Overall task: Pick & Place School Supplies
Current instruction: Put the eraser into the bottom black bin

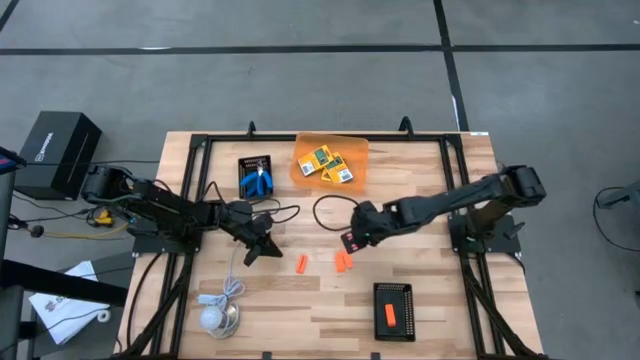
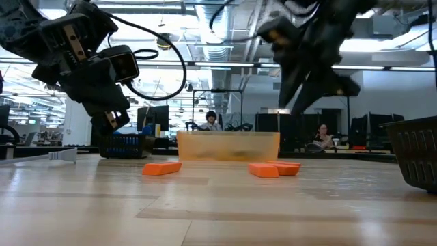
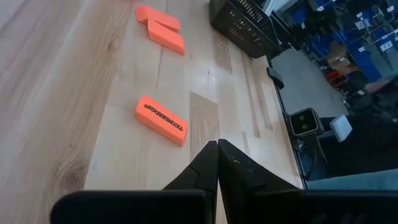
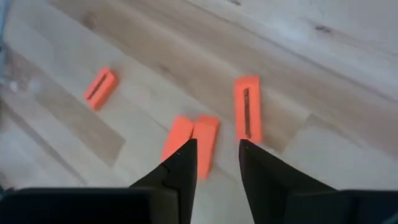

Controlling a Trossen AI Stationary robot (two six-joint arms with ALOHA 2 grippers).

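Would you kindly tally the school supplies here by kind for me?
Orange sticks: 5 (4 on the table, 1 in the black tray)
Crayon boxes: 3, as far as the high view shows
Scissors: 1
Total: 9

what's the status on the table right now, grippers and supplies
Left gripper shut, empty, above the wood. Right gripper open, empty, above the orange sticks. One stick in the black tray. Nothing in the way.
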